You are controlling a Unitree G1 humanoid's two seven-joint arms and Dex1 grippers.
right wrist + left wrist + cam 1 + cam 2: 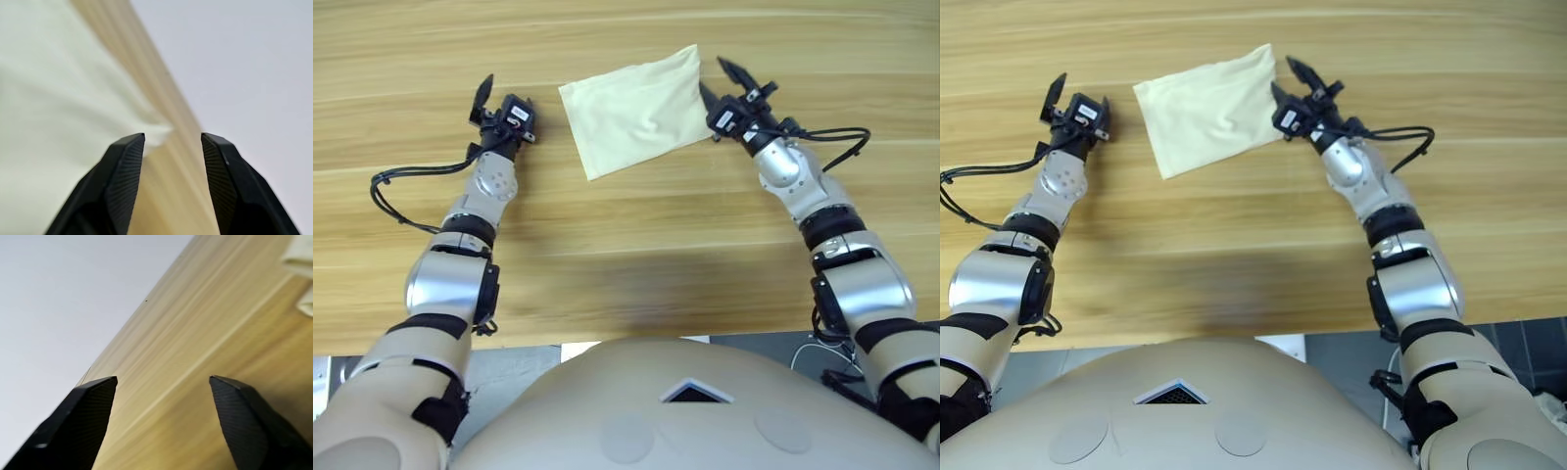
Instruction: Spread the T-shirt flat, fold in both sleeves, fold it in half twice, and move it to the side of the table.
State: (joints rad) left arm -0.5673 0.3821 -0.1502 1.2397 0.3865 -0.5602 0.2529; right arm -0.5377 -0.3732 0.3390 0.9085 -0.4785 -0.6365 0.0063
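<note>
The T-shirt (634, 110) is a pale yellow cloth folded into a small rectangle, lying tilted on the wooden table (636, 245) between my two arms. My right gripper (720, 81) sits open at the shirt's right edge, its fingers close to the far right corner with nothing between them. In the right wrist view the T-shirt (58, 98) spreads just beyond that gripper (172, 138). My left gripper (499, 98) is open over bare wood, a hand's width left of the shirt. In the left wrist view the gripper (164, 380) holds nothing, and the T-shirt (301, 257) shows as a folded edge.
Bare wood stretches to the left, the right and in front of the shirt. Black cables (406, 191) trail from both wrists over the table. The table's near edge (607, 338) runs just in front of my body.
</note>
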